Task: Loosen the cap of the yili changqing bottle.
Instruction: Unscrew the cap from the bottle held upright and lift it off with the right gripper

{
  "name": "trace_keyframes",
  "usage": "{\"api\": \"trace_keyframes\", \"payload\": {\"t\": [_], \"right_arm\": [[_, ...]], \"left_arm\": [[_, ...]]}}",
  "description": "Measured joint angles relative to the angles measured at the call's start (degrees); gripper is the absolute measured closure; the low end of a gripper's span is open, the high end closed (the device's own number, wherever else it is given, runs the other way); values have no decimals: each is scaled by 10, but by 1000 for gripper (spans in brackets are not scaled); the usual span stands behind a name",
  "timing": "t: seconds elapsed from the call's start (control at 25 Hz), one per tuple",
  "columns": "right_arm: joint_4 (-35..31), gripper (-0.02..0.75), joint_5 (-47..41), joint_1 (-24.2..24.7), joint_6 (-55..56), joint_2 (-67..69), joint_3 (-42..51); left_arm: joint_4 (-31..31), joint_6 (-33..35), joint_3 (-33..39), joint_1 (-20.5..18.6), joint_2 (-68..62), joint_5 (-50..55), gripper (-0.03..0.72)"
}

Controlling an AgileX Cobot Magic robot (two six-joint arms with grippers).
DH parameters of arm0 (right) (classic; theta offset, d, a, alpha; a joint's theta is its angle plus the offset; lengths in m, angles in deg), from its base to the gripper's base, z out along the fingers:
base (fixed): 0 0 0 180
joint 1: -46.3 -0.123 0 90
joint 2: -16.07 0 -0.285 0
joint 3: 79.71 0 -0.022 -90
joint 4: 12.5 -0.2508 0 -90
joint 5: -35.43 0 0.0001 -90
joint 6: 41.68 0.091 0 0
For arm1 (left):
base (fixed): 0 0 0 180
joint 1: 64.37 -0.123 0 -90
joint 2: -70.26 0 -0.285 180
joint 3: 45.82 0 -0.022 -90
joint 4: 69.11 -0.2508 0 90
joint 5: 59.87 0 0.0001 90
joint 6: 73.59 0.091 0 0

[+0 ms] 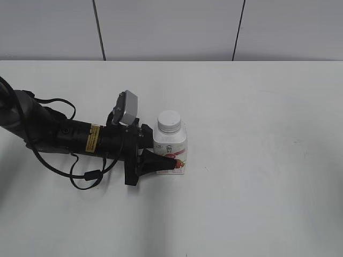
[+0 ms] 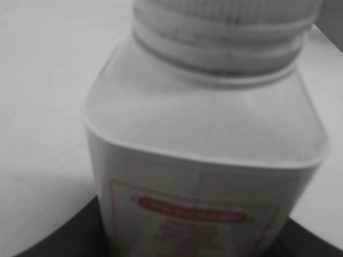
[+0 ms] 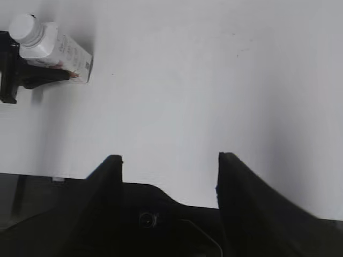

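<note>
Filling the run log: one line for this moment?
left pincer: shut on bottle | right pincer: open, away | cap: on, untouched

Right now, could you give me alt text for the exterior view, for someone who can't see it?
A black robot arm reaches in from the left, its left gripper closed around the lower body of an upright white bottle with a strawberry label. The white cap is on, untouched, and the bottle stands on a white table.
</note>
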Motion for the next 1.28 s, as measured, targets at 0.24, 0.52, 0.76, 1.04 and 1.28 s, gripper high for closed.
{"api": "trace_keyframes", "payload": {"t": [0.24,0.52,0.76,1.04,1.28], "right_arm": [[-58,290,-18,0,4,171,-79],[-84,290,-20,-70,74,366,-186],[-59,290,-21,-200,191,523,-308],[-33,290,-24,-279,283,692,-468],[-22,290,-24,-312,332,789,-551]], "left_arm": [[0,0,0,0,-1,-1,311],[0,0,0,0,-1,-2,311],[0,0,0,0,-1,-2,312],[0,0,0,0,-1,-2,312],[0,0,0,0,-1,-1,312]]}}
